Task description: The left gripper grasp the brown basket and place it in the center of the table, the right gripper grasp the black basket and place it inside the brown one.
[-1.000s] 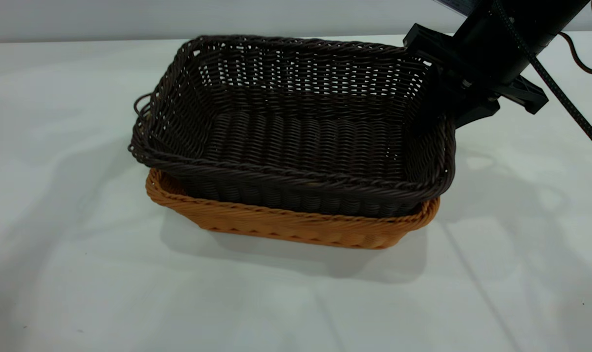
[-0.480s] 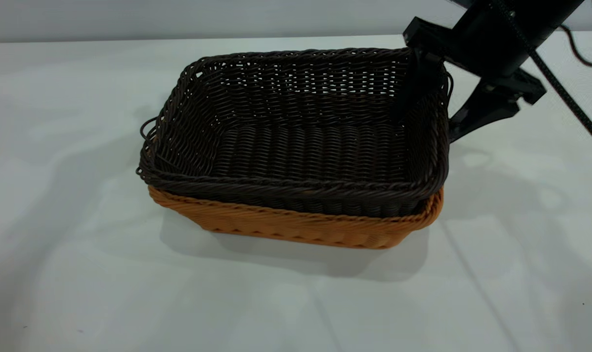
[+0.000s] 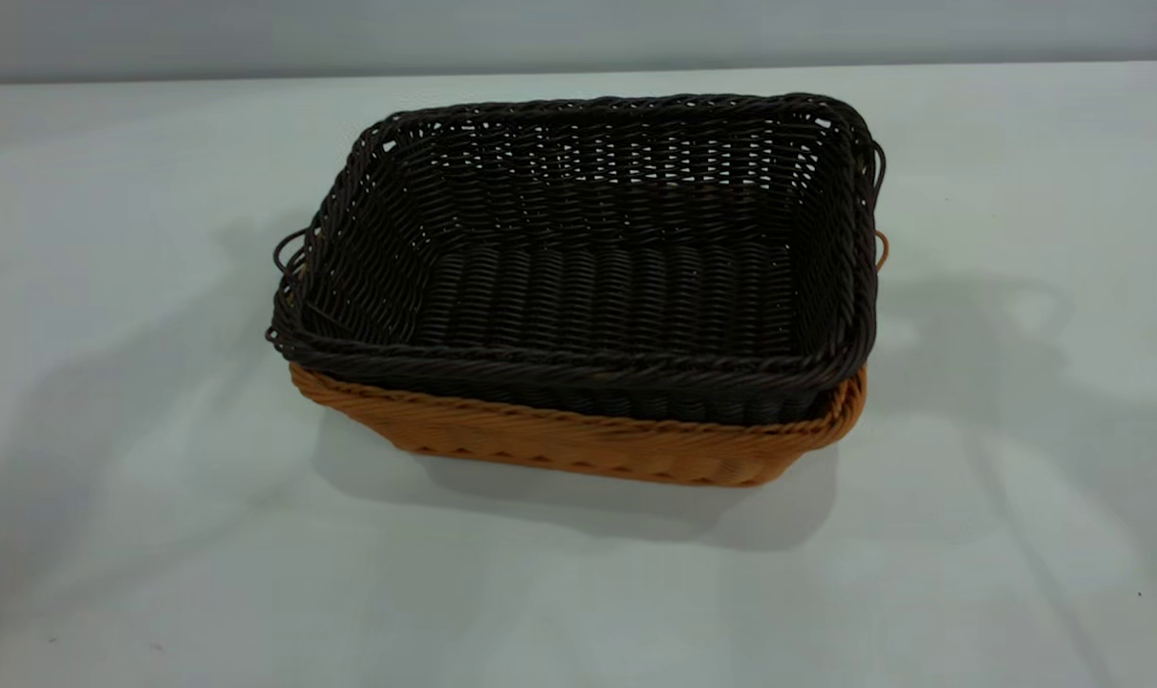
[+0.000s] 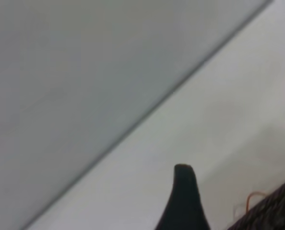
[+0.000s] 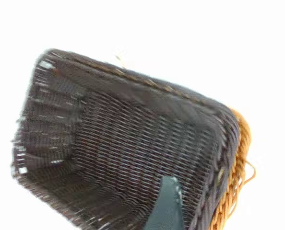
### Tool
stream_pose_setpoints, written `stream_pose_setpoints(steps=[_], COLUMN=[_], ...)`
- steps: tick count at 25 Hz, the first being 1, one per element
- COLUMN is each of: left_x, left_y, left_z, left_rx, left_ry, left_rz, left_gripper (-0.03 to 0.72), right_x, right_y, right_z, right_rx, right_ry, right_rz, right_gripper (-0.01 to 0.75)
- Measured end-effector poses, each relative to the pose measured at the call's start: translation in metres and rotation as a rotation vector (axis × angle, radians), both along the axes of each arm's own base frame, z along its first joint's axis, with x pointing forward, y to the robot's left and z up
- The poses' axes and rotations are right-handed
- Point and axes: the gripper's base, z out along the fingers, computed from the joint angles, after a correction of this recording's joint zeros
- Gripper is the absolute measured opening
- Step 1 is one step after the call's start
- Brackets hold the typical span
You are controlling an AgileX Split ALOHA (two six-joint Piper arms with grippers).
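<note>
A plain grey wall (image 3: 578, 33) runs behind the far edge of the white surface; soft shadows (image 3: 1017, 363) fall across it.

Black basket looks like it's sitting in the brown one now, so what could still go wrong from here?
The black basket rides high in the brown basket, its rim well above the other's; a knock might tip it. In the right wrist view one finger of the right claw hangs over the black basket's interior, but well clear above it, so it is unlikely to catch the weave. The left claw, away from the baskets, poses little risk.
</note>
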Motion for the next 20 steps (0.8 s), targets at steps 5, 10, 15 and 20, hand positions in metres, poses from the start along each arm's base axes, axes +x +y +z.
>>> stream_pose_setpoints(steps=[5,10,15,20], left_x=[-0.041,-0.089,-0.134,-0.179], left_y=[0.010,0.023,0.031,0.040], left_z=[0.041,0.063,0.088,0.097], left_rx=[-0.023,-0.016,-0.088,-0.080], left_ry=[0.021,0.181,0.239,0.353], left_rz=[0.055,0.139,0.204,0.240], left_gripper=[0.519,0.519,0.519,0.519], right_x=[-0.070,-0.142,-0.199,-0.248], right_y=[-0.007,-0.014,-0.019,-0.024], right_z=[0.072,0.105,0.096,0.074], right_rx=[-0.051,-0.084,-0.108,-0.115], right_ry=[-0.179,-0.299,-0.342,-0.407], right_rz=[0.103,0.158,0.200,0.210], right_gripper=[0.584,0.584,0.584,0.584])
